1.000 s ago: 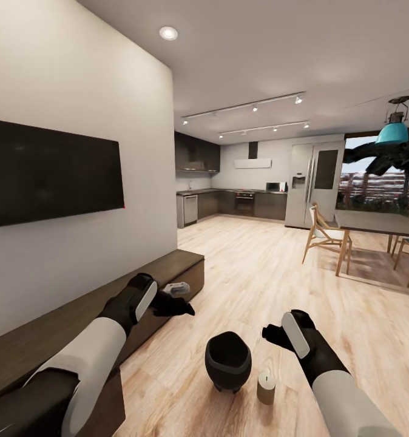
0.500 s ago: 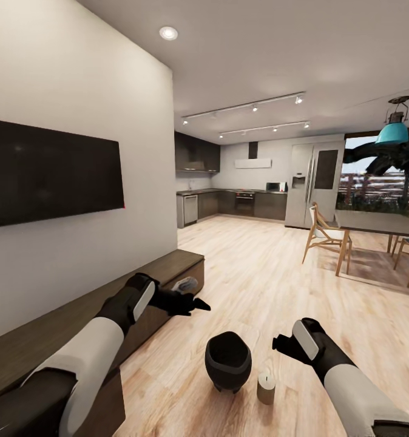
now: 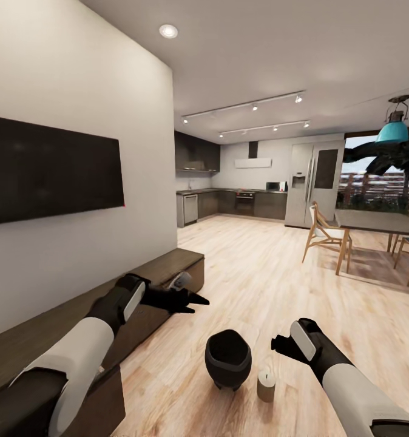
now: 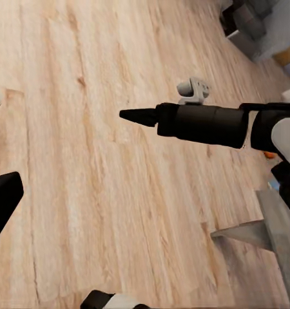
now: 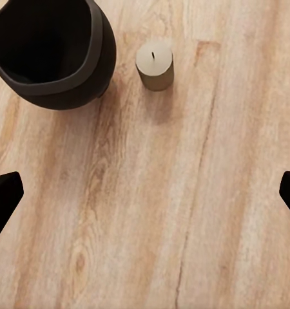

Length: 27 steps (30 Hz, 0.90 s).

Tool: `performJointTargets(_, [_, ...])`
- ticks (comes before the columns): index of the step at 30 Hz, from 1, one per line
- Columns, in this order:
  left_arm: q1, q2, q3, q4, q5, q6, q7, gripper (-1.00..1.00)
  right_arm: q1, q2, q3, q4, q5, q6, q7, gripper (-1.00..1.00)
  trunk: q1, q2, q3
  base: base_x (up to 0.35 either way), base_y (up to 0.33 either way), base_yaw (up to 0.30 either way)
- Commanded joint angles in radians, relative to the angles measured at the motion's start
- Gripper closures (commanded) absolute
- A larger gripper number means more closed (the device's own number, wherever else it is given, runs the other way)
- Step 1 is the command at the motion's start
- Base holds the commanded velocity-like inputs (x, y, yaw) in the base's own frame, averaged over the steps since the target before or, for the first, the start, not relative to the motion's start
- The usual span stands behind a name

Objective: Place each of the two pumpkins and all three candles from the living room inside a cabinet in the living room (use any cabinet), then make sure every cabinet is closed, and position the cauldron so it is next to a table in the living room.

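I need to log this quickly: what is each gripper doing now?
Left gripper: open, holding nothing.
Right gripper: open, holding nothing.

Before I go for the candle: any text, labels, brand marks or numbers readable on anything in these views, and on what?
None can be read.
Cauldron: plain black, no marking.
Candle: plain beige, no label.
Cabinet: bare dark wood.
Wall screen: black, with one tiny red dot at its lower corner, no characters.
Distant kitchen appliances: too small to tell.
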Motion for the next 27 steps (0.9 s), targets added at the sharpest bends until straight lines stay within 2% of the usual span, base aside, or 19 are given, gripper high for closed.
performJointTargets(1, [-0.001, 0.013, -0.004, -0.002, 0.009, 0.008, -0.061, -1.0, 0.0, 0.0, 0.001, -0.002, -0.01, 0.002, -0.009, -1.0, 0.004, -0.008, -0.004, 0.0, 0.0, 0.0])
performJointTargets(4, [-0.001, 0.039, -0.004, -0.005, 0.008, 0.008, -0.166, -1.0, 0.0, 0.0, 0.002, -0.001, -0.01, 0.002, -0.009, -1.0, 0.015, -0.029, -0.014, 0.0, 0.0, 0.0])
performJointTargets(9, [-0.001, 0.071, -0.004, -0.009, 0.009, 0.008, -0.265, -1.0, 0.0, -0.001, 0.003, -0.001, -0.01, 0.002, -0.009, -1.0, 0.035, -0.064, -0.03, 0.0, 0.0, 0.0])
performJointTargets(12, [-0.001, 0.076, -0.004, -0.01, 0.009, 0.008, -0.307, -1.0, 0.0, -0.002, 0.003, -0.001, -0.01, 0.002, -0.009, -1.0, 0.046, -0.085, -0.039, 0.0, 0.0, 0.0])
performJointTargets(13, [-0.001, 0.078, -0.005, -0.011, 0.009, 0.008, -0.347, -1.0, 0.0, -0.001, 0.003, -0.001, -0.01, 0.002, -0.009, -1.0, 0.05, -0.092, -0.042, 0.0, 0.0, 0.0])
performJointTargets(16, [0.0, 0.08, -0.005, -0.011, 0.009, 0.008, -0.408, -1.0, 0.0, 0.001, 0.005, -0.001, -0.01, 0.0, -0.009, -1.0, 0.061, -0.113, -0.051, 0.0, 0.0, 0.0])
performJointTargets(18, [0.001, 0.08, -0.006, -0.013, 0.009, 0.008, -0.47, -1.0, 0.0, 0.003, 0.02, 0.0, -0.01, -0.024, -0.009, -1.0, 0.069, -0.127, -0.058, 0.0, 0.0, 0.0])
performJointTargets(20, [0.001, 0.081, -0.006, -0.018, 0.009, 0.008, -0.511, -1.0, 0.0, 0.005, 0.047, 0.005, -0.01, -0.061, -0.009, -1.0, 0.077, -0.141, -0.064, 0.0, 0.0, 0.0])
performJointTargets(23, [0.003, 0.08, -0.01, -0.046, 0.008, 0.008, -0.594, -1.0, 0.0, 0.008, 0.149, 0.057, -0.011, -0.18, -0.009, -1.0, 0.088, -0.162, -0.073, 0.0, 0.0, 0.0])
performJointTargets(27, [0.003, 0.079, -0.023, -0.06, 0.008, 0.008, -0.599, -1.0, 0.0, 0.011, 0.211, 0.099, -0.011, -0.261, -0.009, -1.0, 0.104, -0.19, -0.086, 0.0, 0.0, 0.0])
